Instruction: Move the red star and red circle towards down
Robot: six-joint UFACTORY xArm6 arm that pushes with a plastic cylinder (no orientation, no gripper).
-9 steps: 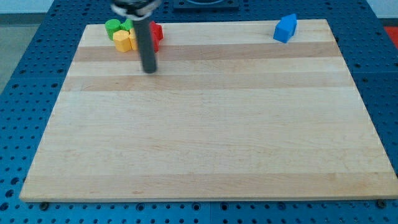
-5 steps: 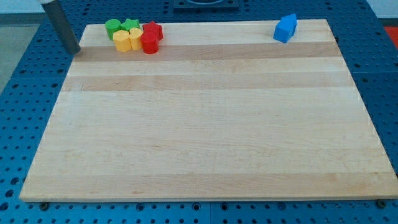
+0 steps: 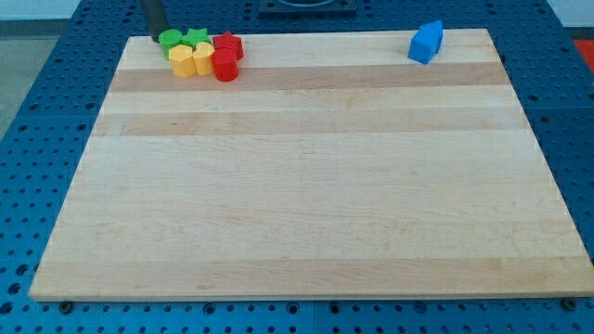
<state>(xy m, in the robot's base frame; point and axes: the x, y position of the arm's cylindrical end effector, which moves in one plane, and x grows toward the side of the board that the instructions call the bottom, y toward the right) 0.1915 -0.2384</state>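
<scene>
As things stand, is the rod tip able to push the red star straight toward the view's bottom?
Probably not yet. My tip sits left of the green blocks, which lie between it and the red star; it must circle above first.

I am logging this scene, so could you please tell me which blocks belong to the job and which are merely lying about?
For the job: red star, red circle, my tip at the cluster's upper left.
Lying about: green blocks, yellow blocks, blue blocks.
</scene>
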